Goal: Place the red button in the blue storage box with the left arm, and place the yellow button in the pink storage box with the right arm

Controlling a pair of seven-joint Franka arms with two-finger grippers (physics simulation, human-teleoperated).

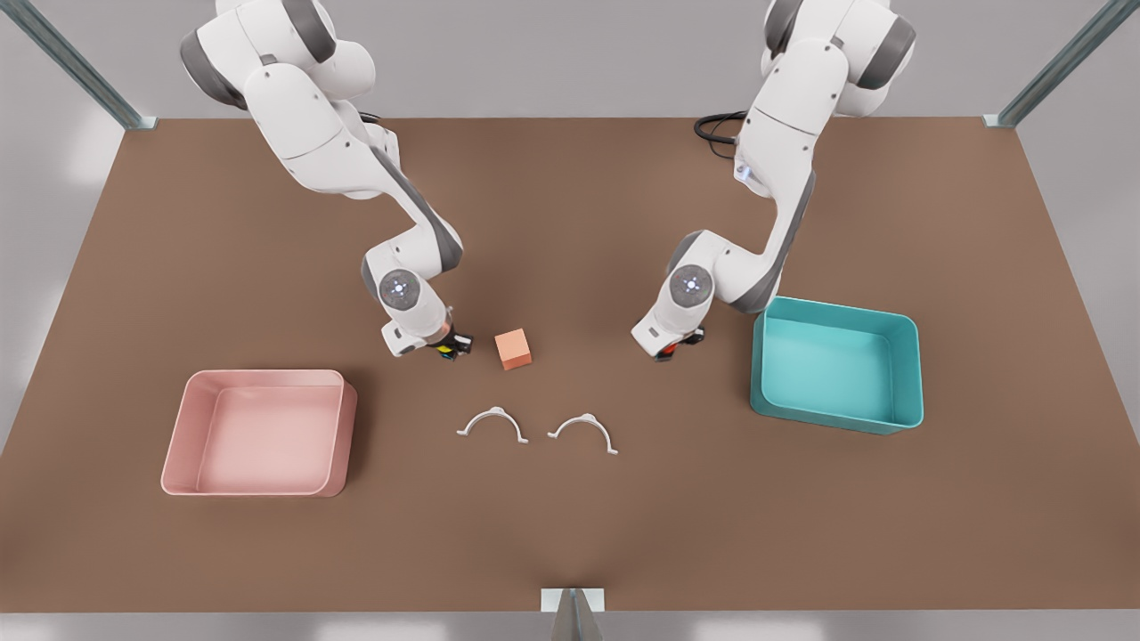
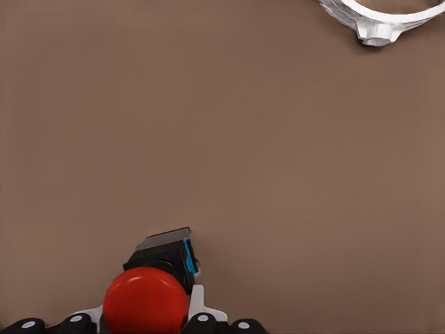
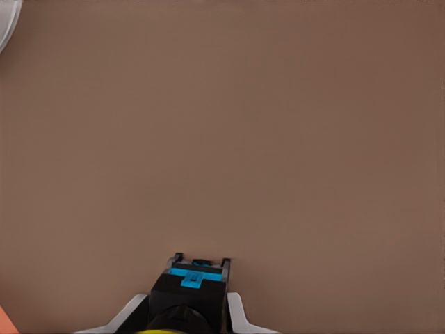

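The red button (image 2: pixel 146 300), a round red cap on a black base, sits on the brown table between the fingers of my left gripper (image 2: pixel 149 321). In the front view that gripper (image 1: pixel 670 349) is low at the table, just left of the blue storage box (image 1: pixel 837 417), shut on the red button (image 1: pixel 664 355). My right gripper (image 1: pixel 450 345), at the front view's left of the orange cube, is down on the yellow button (image 1: pixel 445 352). Its white fingers (image 3: pixel 132 312) flank the button's black base (image 3: pixel 188 292). The pink storage box (image 1: pixel 346 427) lies nearer the front, on the left.
An orange cube (image 1: pixel 513 348) stands between the two grippers. Two white arc-shaped clips (image 1: pixel 492 421) (image 1: pixel 583 430) lie in front of it; one clip (image 2: pixel 379 21) appears in the left wrist view. Both boxes hold nothing.
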